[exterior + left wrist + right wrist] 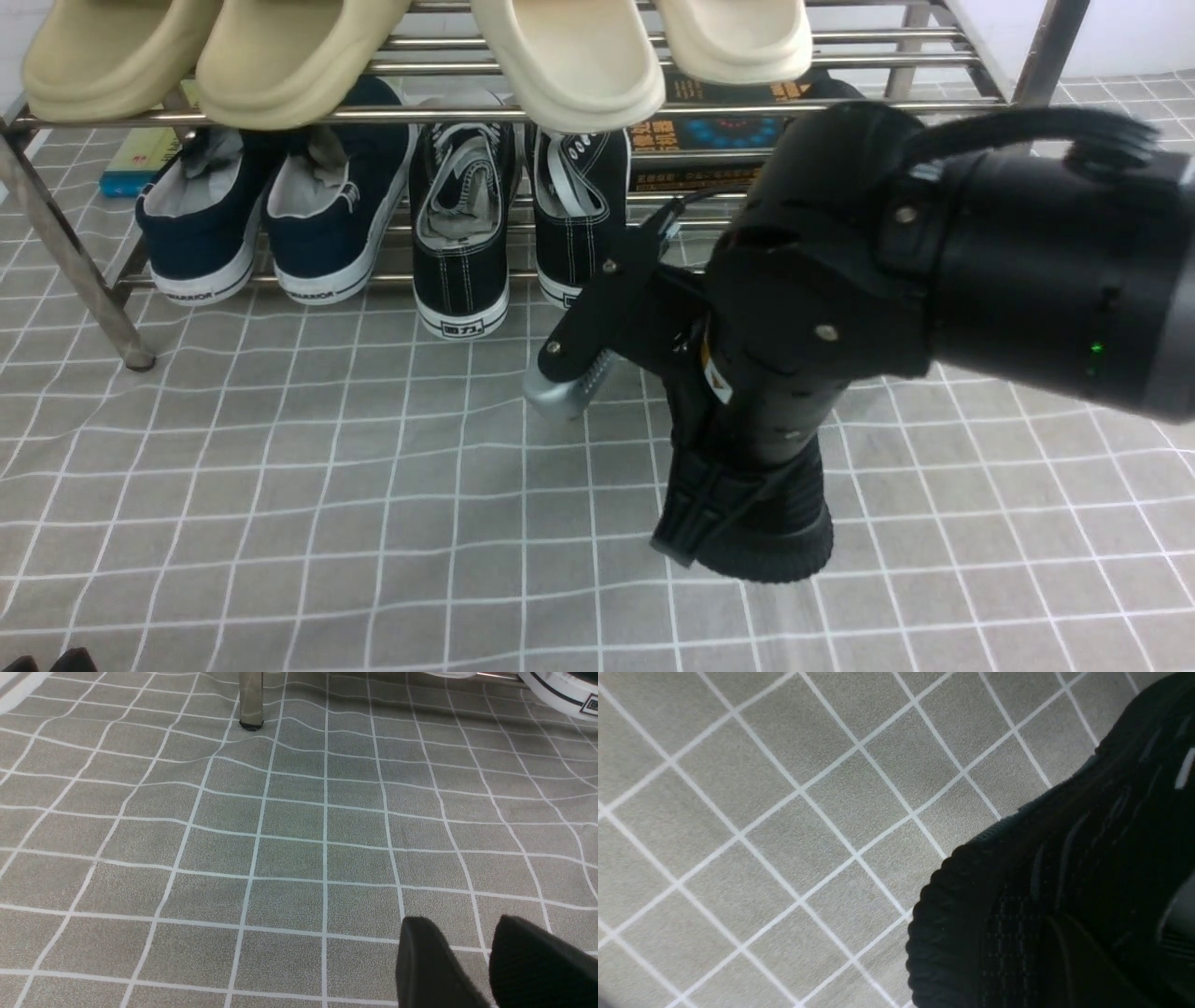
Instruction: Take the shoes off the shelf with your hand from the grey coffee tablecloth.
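- My left hand (462, 938), a black gripper with two fingers, was loose. The fingers were apart with nothing between them, low over the grey-beige cloth with thin white squares (280, 485).
- The shiny steel-bar shelf (56, 243) stood on that cloth at the back, with soft beige slippers (299, 56) on its top bars.
- Under them sat dark blue shoes with white soles (327, 215), then black canvas shoes with white stitching (462, 243).
- My right hand (583, 369), black with a grey tip, was clenched on one all-black knit sneaker with a ribbed sole (747, 523).
- That sneaker hung heel down, off the shelf and in front of it, over the cloth. I could not tell if it touched.
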`<action>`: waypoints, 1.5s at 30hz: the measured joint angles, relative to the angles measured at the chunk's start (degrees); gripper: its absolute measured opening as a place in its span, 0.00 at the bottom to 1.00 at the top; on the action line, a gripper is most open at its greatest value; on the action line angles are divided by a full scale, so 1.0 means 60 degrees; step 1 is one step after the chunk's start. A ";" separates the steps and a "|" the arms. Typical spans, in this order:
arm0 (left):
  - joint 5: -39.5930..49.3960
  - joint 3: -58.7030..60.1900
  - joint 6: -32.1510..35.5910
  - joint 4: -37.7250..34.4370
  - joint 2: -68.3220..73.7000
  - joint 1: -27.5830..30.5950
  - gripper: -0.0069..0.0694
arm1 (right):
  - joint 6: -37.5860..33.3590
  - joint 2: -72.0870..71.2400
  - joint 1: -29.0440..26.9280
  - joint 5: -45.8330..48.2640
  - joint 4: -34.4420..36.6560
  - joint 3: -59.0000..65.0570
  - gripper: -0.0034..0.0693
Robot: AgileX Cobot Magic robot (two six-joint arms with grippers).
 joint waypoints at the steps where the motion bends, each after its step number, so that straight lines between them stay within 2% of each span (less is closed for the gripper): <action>1: 0.0000 0.0000 0.0000 0.0000 0.0000 0.0000 0.41 | 0.0000 0.0119 0.0000 -0.0064 -0.0200 0.0000 0.08; 9: 0.0000 0.0000 0.0000 0.0000 0.0000 0.0000 0.41 | 0.0144 0.0598 0.0000 -0.0505 -0.0807 0.0000 0.09; 12: 0.0000 0.0000 0.0000 0.0000 0.0000 0.0000 0.41 | 0.0234 0.0771 0.0000 -0.0567 -0.0887 0.0000 0.14; 16: 0.0000 0.0000 0.0000 0.0000 0.0000 0.0000 0.41 | 0.0283 0.0798 0.0000 -0.0536 -0.0878 0.0000 0.30; 18: 0.0000 0.0000 0.0000 0.0000 0.0000 0.0000 0.41 | 0.0283 0.0766 0.0000 -0.0470 -0.0812 0.0000 0.43; 20: 0.0000 0.0000 0.0000 0.0000 0.0000 0.0000 0.41 | 0.0162 0.0698 0.0000 -0.0239 -0.0812 -0.0047 0.49; 22: 0.0000 0.0000 0.0000 0.0000 0.0000 0.0000 0.41 | 0.0078 0.0540 -0.0031 0.0085 -0.0833 -0.0212 0.50; 24: 0.0000 0.0000 0.0000 0.0000 0.0000 0.0000 0.41 | -0.0011 0.0388 -0.0099 0.0172 -0.0841 -0.0321 0.49; 26: 0.0000 0.0000 0.0000 0.0000 0.0000 0.0000 0.41 | -0.0308 -0.0012 -0.0424 0.0070 -0.0852 -0.0637 0.40; 28: 0.0000 0.0000 0.0000 0.0000 0.0000 0.0000 0.41 | -0.0415 -0.0277 -0.0916 -0.0223 -0.0819 -0.0740 0.29; 29: 0.0000 0.0000 0.0000 0.0000 0.0000 0.0000 0.41 | -0.0468 -0.0378 -0.1233 -0.0359 -0.0741 -0.0763 0.19; 30: 0.0000 0.0000 0.0000 0.0000 0.0000 0.0000 0.41 | -0.0468 -0.0393 -0.1299 -0.0382 -0.0720 -0.0774 0.17; 31: 0.0000 0.0000 0.0000 0.0000 0.0000 0.0000 0.41 | -0.0415 -0.0455 -0.1958 -0.0603 -0.0422 -0.0775 0.06; 36: 0.0000 0.0000 0.0000 0.0000 0.0000 0.0000 0.41 | -0.0415 -0.0326 -0.3560 -0.1325 0.0641 -0.0774 0.03; 39: 0.0000 0.0000 0.0000 0.0000 0.0000 0.0000 0.41 | -0.0475 -0.0254 -0.4154 -0.1831 0.0894 -0.0774 0.08; 43: 0.0000 0.0000 0.0000 0.0000 0.0000 0.0000 0.41 | -0.0494 -0.0246 -0.4693 -0.2609 0.0948 -0.0774 0.27; 44: 0.0000 0.0000 0.0000 0.0000 0.0000 0.0000 0.41 | -0.0497 -0.0190 -0.4785 -0.2929 0.0948 -0.0774 0.36; 45: 0.0000 0.0000 0.0000 0.0000 0.0000 0.0000 0.41 | -0.0497 -0.0141 -0.4809 -0.3079 0.0948 -0.0774 0.40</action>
